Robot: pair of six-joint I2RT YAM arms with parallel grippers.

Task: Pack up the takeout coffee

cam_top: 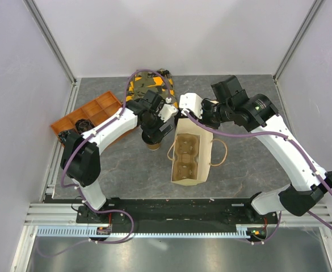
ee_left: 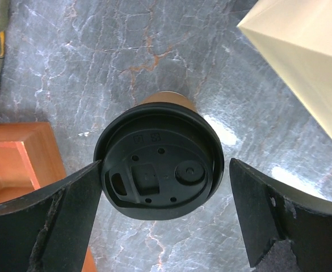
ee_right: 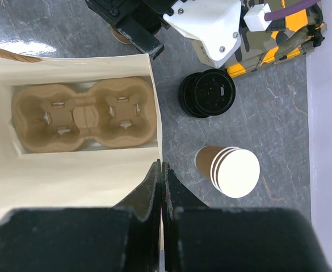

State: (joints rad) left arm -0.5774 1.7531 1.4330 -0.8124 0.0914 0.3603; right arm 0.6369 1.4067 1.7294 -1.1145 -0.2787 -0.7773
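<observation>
Grey marbled desk (cam_top: pixel 239 170) carries everything. 1 cream paper bag (cam_top: pixel 205 153) stands mouth-up mid-desk, w/ 1 brown pulp carrier (ee_right: pixel 83 116) in the bottom, 2 wells showing, both vacant. 1 orange divided tray (cam_top: pixel 95 110) at far left, 1 camo pouch (cam_top: pixel 148 85) at the back. Near the pouch: 1 stack of lidless tan cups (ee_right: pixel 231 170), 3 rims countable, standing upright; beside it loose black lids (ee_right: pixel 207 93), stacked, count unclear.

Takeout coffee (ee_left: pixel 159 161): 1 only. Short brown paper cup, round black plastic lid w/ sip slot, raised button and small vent dots; just a sliver of brown wall shows past the lid. Stands upright on the desk just left of the bag, between bag and tray.

Left gripper (ee_left: pixel 166 170): jaws wide open, straddling the lid from above. One finger sits right at the lid rim, contact unclear; the other stands off w/ a clear gap.

Right gripper (ee_right: pixel 162 175): jaws closed, pinching the bag's rim.
</observation>
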